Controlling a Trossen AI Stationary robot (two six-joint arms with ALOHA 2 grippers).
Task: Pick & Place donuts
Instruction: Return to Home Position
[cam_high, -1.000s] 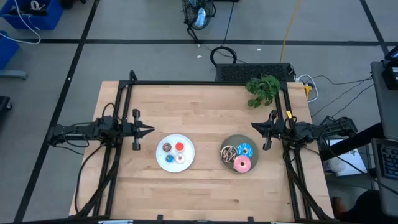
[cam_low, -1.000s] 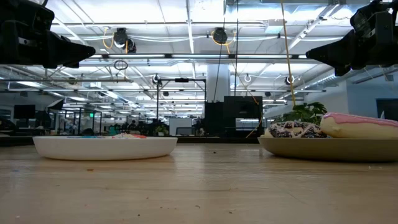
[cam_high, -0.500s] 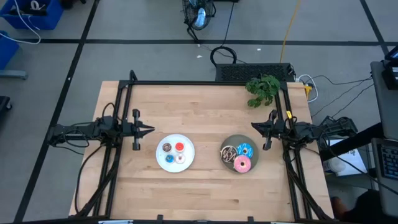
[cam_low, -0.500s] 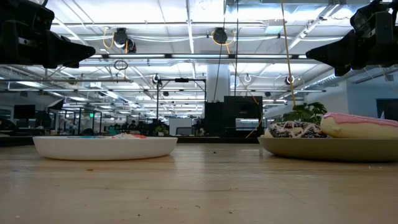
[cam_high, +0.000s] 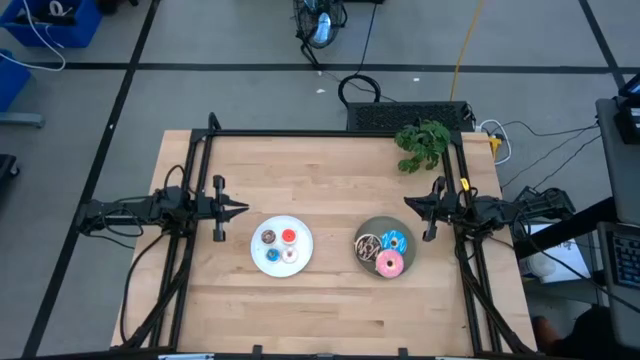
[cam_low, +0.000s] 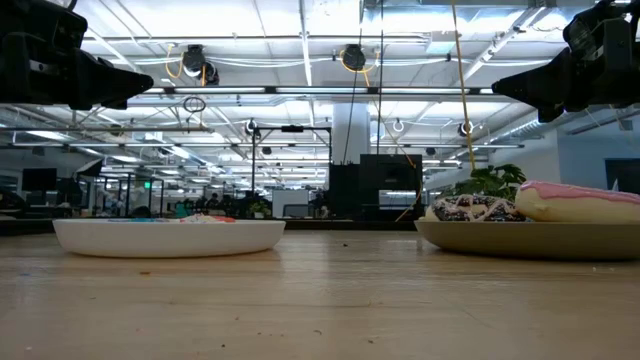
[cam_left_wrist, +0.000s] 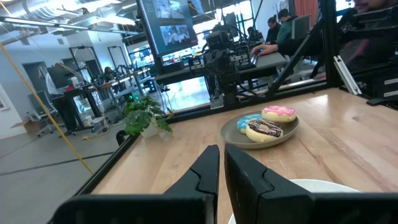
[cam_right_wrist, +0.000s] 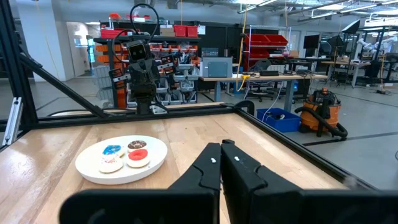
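The white plate (cam_high: 282, 246) holds four tiny donuts: brown (cam_high: 269, 237), red (cam_high: 289, 237), blue (cam_high: 272, 254) and white (cam_high: 289, 255). The grey plate (cam_high: 384, 247) holds the chocolate donut (cam_high: 367, 245), the blue sprinkled donut (cam_high: 396, 241) and the pink donut (cam_high: 389, 264). My left gripper (cam_high: 243, 209) hovers shut near the table's left side, above and left of the white plate. My right gripper (cam_high: 408, 203) hovers shut at the right side, just beyond the grey plate. In the right wrist view the white plate (cam_right_wrist: 121, 158) shows ahead; in the left wrist view, the grey plate (cam_left_wrist: 260, 129).
A small green plant (cam_high: 422, 143) stands at the table's far right corner. A black frame (cam_high: 330, 133) runs along the far edge and both sides. Bare wood lies between the plates and along the near edge.
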